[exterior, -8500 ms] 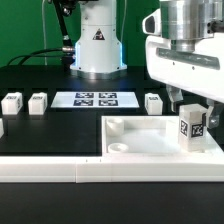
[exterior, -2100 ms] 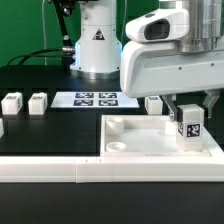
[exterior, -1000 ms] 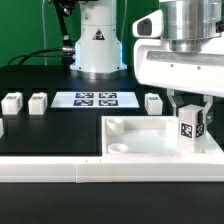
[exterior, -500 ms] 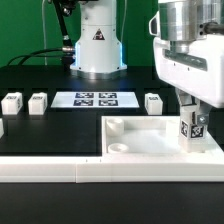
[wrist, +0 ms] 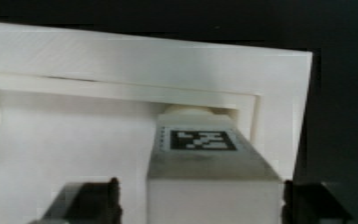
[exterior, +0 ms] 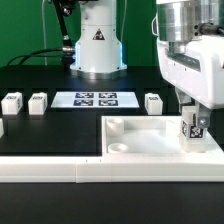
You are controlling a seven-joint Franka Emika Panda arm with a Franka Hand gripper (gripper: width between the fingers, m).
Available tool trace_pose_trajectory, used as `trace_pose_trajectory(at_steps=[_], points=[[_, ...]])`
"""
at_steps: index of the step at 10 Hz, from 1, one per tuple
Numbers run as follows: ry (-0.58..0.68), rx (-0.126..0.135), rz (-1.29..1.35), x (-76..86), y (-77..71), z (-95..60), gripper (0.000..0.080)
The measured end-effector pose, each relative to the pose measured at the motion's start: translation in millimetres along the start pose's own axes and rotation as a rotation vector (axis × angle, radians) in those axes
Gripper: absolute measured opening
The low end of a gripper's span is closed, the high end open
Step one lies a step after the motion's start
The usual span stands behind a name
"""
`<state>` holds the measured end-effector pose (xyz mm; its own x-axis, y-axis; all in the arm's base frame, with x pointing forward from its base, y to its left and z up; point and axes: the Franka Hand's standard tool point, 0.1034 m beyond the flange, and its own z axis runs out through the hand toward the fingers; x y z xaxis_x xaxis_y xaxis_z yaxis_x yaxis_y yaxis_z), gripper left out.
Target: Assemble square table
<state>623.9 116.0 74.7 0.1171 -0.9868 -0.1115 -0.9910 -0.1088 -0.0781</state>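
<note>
The white square tabletop [exterior: 150,152] lies upside down at the exterior view's right, against the border wall. My gripper [exterior: 194,118] is opening around a white tagged leg [exterior: 193,134] that stands upright in the tabletop's corner at the exterior view's far right. In the wrist view the leg [wrist: 215,170] stands between my gripper's [wrist: 202,205] dark fingers [wrist: 101,200], tag up, over the tabletop's corner [wrist: 158,60]. Three more legs lie on the black table: two at the exterior view's left [exterior: 12,102], [exterior: 38,101], one near the middle [exterior: 153,102].
The marker board [exterior: 96,99] lies behind the tabletop. The long white L-shaped border wall [exterior: 60,171] runs along the front. The arm's base [exterior: 97,45] stands at the back. A small white piece [exterior: 1,127] shows at the exterior view's left edge.
The hand has turned about its upright axis while holding the leg in the corner; the leg's tag now faces more toward the exterior camera. The other parts have not moved.
</note>
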Motion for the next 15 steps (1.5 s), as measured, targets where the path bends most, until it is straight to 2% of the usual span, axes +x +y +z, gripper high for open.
trace_pose_trajectory(at_steps=[1,2,3,8,15], points=[[-0.002,-0.009,-0.053,-0.7,0.9,0.0,0.0498],[-0.004,-0.016,-0.174,-1.4,1.5,-0.2,0.0621],[-0.007,-0.020,-0.275,-2.2,1.9,-0.3,0.0641],[-0.011,-0.021,-0.748,-2.9,2.1,0.7,0.0649],[-0.007,-0.020,-1.206,-3.3,0.0,1.1,0.0649]])
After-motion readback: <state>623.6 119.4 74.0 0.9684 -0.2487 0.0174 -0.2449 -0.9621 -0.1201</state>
